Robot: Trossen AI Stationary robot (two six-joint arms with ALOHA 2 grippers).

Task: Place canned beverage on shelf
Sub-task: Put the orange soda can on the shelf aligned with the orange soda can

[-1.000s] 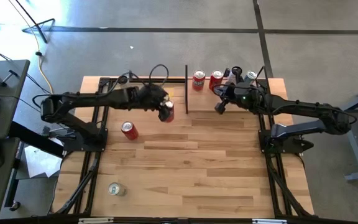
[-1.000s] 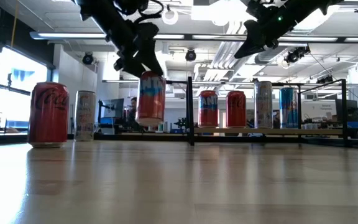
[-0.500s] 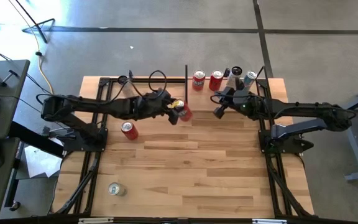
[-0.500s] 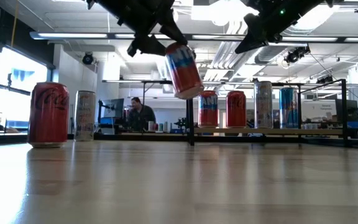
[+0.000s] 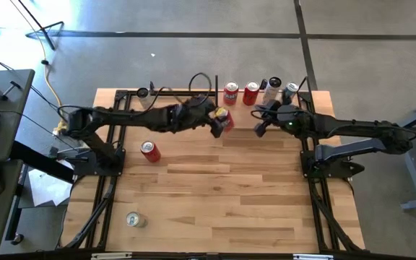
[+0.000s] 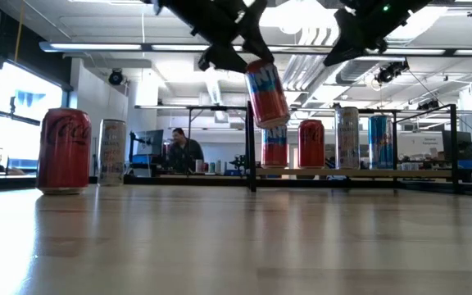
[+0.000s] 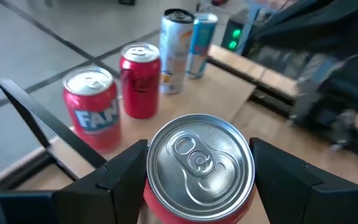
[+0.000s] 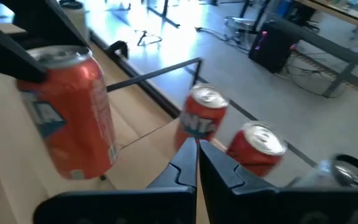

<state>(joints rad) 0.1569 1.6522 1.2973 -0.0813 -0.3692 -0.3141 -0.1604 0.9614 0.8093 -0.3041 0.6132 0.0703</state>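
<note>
Left gripper (image 5: 217, 123) carries a red drink can (image 5: 223, 120) in the air at the near edge of the pale wooden shelf (image 5: 280, 132) with thin black posts.

On the plank-patterned wooden bench (image 5: 215, 195), a silver-topped can (image 5: 133, 219) stands near the front left and a red cola can (image 5: 149, 150) farther back. The left gripper's fingers (image 7: 120, 174) clamp the sides of the red can, which hangs tilted above the bench. Behind it on the shelf stand a red Fanta can (image 7: 93, 107), a red cola can (image 7: 140, 78), a pale tall can (image 7: 175, 51) and a blue can (image 7: 200, 37). The right gripper (image 5: 259, 130) hovers over the shelf with its fingers pressed together, holding nothing.
</note>
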